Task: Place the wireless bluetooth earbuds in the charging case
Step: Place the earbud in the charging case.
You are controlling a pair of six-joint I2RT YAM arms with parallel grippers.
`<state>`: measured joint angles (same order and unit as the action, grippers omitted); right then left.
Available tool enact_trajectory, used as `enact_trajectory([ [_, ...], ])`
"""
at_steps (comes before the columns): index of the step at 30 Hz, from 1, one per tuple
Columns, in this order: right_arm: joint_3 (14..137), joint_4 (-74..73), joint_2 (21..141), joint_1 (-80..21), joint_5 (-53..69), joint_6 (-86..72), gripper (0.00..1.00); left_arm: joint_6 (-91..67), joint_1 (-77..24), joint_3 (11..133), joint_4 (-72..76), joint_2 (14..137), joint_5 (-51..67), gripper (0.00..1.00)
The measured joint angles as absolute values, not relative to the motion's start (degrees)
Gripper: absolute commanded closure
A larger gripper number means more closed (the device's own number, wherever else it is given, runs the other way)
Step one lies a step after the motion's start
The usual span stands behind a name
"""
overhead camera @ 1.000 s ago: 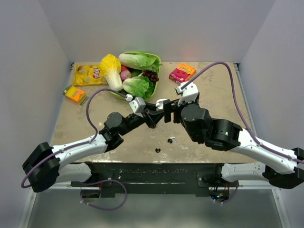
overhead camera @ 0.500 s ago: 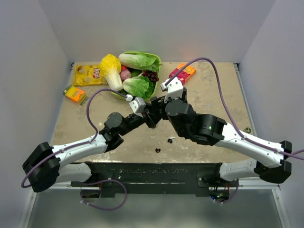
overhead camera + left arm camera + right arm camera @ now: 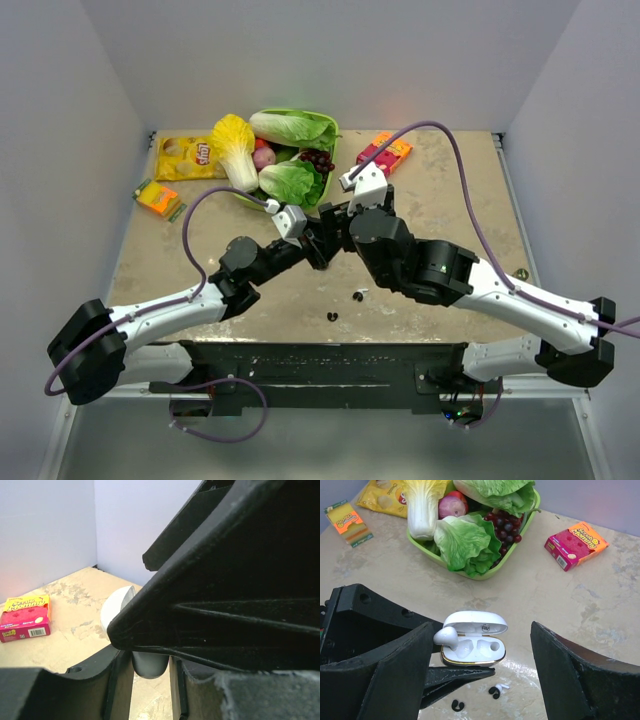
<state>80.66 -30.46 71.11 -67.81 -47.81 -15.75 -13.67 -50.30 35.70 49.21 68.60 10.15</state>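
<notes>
From overhead you see only the arms crossing at the table's middle. Your right wrist view adds the one charging case [image 3: 474, 649], open with its lid raised and pinched by the left gripper [image 3: 321, 248]. Your right gripper [image 3: 481, 626] hangs above it, fingers spread wide, holding nothing. The left wrist view is mostly blocked by that black gripper. Count two wireless bluetooth earbuds [image 3: 494, 690], one loose on the table [image 3: 440, 170] at 5 o'clock of the case, the other at the case's left edge.
</notes>
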Motion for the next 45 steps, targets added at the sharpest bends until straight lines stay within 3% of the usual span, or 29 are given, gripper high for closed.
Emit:
enact_trajectory([
  [45,74.39,-30.28,60.38,-65.17,-45.30,-15.70,0.20,-12.40,-50.28,34.79,49.21,65.19,8.99,1.00],
])
